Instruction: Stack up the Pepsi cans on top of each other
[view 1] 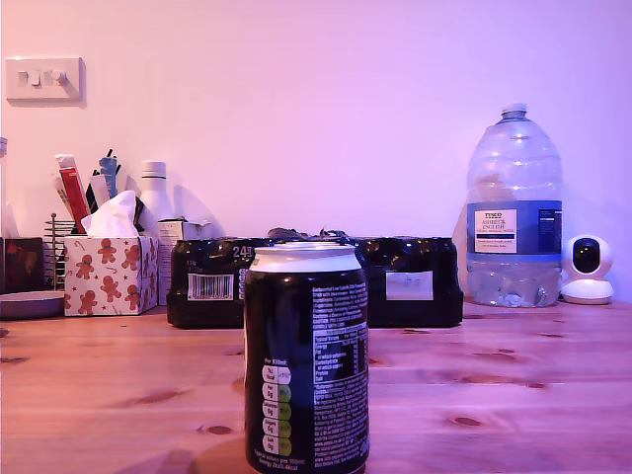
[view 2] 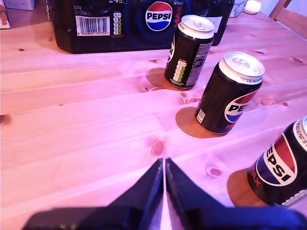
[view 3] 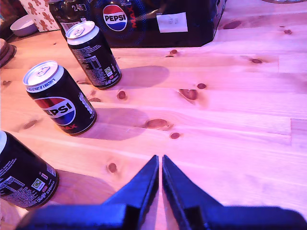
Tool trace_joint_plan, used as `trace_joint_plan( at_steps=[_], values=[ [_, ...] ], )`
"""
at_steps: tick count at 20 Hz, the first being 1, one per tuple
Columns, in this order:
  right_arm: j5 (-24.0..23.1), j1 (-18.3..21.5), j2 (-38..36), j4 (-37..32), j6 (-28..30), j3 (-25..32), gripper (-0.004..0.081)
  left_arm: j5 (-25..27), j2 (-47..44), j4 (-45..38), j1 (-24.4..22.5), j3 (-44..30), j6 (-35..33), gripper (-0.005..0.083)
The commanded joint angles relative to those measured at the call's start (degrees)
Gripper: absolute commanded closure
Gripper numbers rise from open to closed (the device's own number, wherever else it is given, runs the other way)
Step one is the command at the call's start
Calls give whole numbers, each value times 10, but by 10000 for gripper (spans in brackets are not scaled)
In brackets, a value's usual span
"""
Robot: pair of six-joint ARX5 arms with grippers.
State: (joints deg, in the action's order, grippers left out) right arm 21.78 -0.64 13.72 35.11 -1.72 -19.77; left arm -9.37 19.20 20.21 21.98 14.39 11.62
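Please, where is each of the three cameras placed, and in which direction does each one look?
Exterior view: low at table height, facing the wall; one Pepsi can fills the foreground; no arm shows.
First wrist view: above my first gripper, looking down across the table at three cans.
Second wrist view: above my second gripper, likewise.
Shared: the 24-pack appears in all three.

home | pine table [view 1: 513, 395] | tissue box [view 1: 110, 274] | light switch [view 1: 43, 78]
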Motion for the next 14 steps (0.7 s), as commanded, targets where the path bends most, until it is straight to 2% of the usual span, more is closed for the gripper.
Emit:
trace_joint_plan(
  at_steps=[1,10,14],
  values=[
    [18,-1,1,-134,-4,6,783,-7,-1,-100,-1,-4,4,795],
    [19,-1,1,-134,-4,6,783,-7,-1,-100,-1,-5,4,794],
    [53,-4,10,-173,-20,6,783,-21,-1,-109,-1,-5,5,795]
  ],
)
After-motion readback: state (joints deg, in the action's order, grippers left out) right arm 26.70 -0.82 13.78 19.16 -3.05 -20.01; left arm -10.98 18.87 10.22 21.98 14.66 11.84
